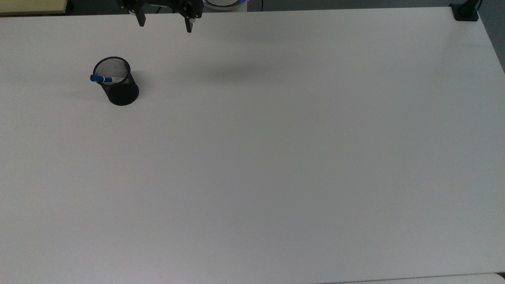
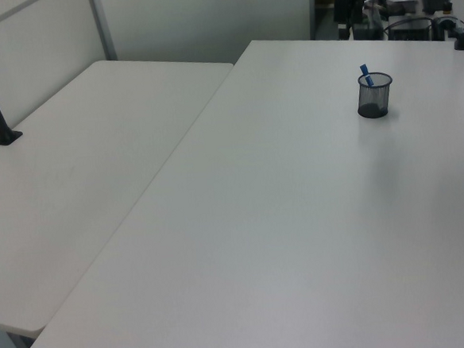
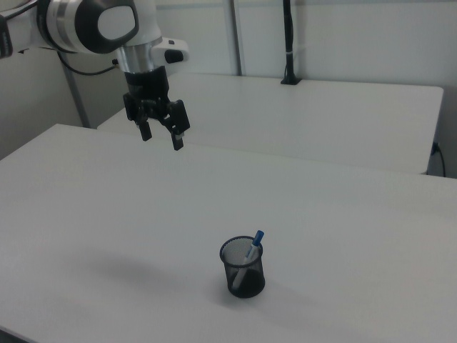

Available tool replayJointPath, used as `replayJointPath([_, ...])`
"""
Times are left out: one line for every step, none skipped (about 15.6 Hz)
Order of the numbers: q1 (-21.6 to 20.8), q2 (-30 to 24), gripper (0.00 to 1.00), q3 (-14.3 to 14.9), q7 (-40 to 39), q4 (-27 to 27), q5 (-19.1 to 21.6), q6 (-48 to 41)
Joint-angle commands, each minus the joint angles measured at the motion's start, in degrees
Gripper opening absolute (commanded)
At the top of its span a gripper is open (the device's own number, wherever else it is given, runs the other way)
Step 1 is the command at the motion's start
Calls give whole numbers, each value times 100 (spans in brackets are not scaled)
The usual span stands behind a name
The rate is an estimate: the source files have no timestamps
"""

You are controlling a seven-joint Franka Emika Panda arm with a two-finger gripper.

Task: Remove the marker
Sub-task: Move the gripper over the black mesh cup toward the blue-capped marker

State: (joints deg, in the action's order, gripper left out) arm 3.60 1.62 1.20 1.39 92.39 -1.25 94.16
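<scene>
The slim white-barrelled, blue-capped marker leans inside the black mesh cup; the black two-finger gripper hangs spread, well apart.

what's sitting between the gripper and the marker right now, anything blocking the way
Nothing visible. The open gripper hangs above bare table, apart from the black mesh cup. The marker leans inside the cup, its blue cap above the rim, open from above.

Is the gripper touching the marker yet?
Apart. In the right view the open gripper hangs high above the table, with bare table between it and the marker standing in the mesh cup.
</scene>
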Motion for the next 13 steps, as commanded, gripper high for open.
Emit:
replayJointPath([-97, -337, 100, 108, -104, 182, -7, -74])
replayJointPath([-88, -381, 100, 108, -104, 261, 2, -47])
replayJointPath([-88, -443, 100, 108, -104, 375, 2, 66])
replayJointPath([-79, -530, 100, 108, -95, 533, 2, 224])
replayJointPath([-53, -618, 100, 108, -95, 700, 2, 373])
replayJointPath([-35, -671, 100, 117, -95, 858, 11, 531])
replayJointPath([-18, -680, 100, 117, -95, 973, 11, 664])
replayJointPath([26, -646, 100, 117, -60, 1044, 11, 795])
replayJointPath([96, -584, 100, 117, -42, 1071, 11, 892])
replayJointPath([166, -505, 100, 117, -34, 1106, 11, 963])
replayJointPath([237, -444, 100, 160, -42, 1193, 2, 1016])
replayJointPath([246, -365, 100, 283, -60, 1272, 2, 1103])
replayJointPath([246, -277, 100, 475, -95, 1316, 2, 1209])
